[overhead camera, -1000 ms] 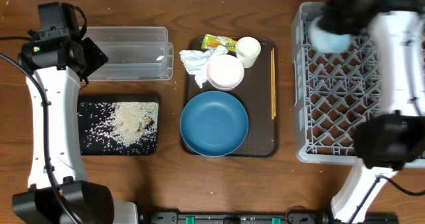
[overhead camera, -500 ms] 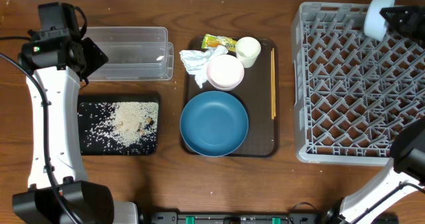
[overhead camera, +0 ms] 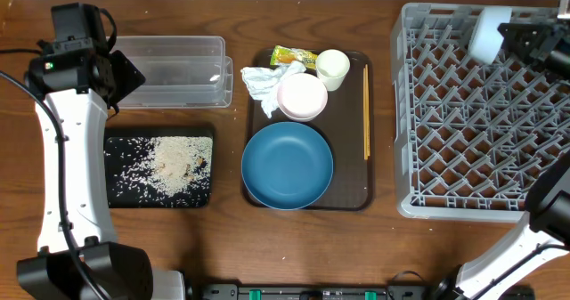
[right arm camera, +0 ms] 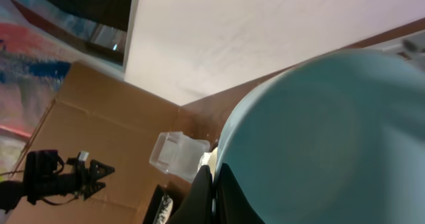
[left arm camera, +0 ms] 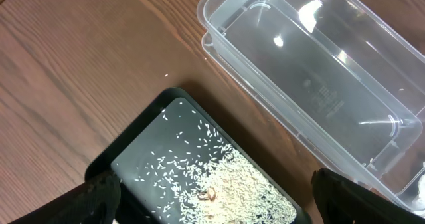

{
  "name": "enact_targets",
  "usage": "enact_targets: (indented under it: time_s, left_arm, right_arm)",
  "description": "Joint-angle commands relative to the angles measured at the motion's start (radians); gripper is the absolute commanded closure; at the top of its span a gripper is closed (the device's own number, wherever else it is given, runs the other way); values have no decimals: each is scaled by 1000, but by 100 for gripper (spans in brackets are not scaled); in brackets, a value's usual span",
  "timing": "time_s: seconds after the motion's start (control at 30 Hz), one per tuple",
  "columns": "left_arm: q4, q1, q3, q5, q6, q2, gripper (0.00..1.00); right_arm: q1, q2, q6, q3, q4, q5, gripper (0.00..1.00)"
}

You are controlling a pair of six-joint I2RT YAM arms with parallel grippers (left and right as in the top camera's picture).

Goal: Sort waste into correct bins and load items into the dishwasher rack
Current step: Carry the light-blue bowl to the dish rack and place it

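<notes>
Right jaws pinch light-blue bowl (overhead camera: 485, 35), apparently rim; left jaws wide.

The left arm (overhead camera: 64, 158) runs from the table's near left corner along the left edge, wrist near the far left corner. The left gripper (left arm camera: 219, 201) points down, jaws spread wide, empty. The right arm (overhead camera: 545, 213) stands at the near right corner. At the far right corner, the right gripper (overhead camera: 517, 40) pinches the small light-blue bowl (overhead camera: 488, 33) by its rim.
</notes>
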Motion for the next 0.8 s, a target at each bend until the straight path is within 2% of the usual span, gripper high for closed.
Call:
enact_targets:
  time_s: [0.0, 0.33, 0.57, 0.77]
  left_arm:
    - [-4, 4, 12, -5, -6, -2, 5]
    - [-4, 4, 12, -5, -6, -2, 6]
    - [-4, 5, 12, -5, -6, -2, 6]
    - [-4, 4, 12, -5, -6, -2, 6]
  right_arm:
    - [-59, 2, 56, 1, 20, -27, 99]
    - [-74, 16, 54, 1, 58, -28, 99]
    - [-69, 90, 53, 1, 73, -29, 99]
    - [-51, 172, 164, 1, 183, -142, 99]
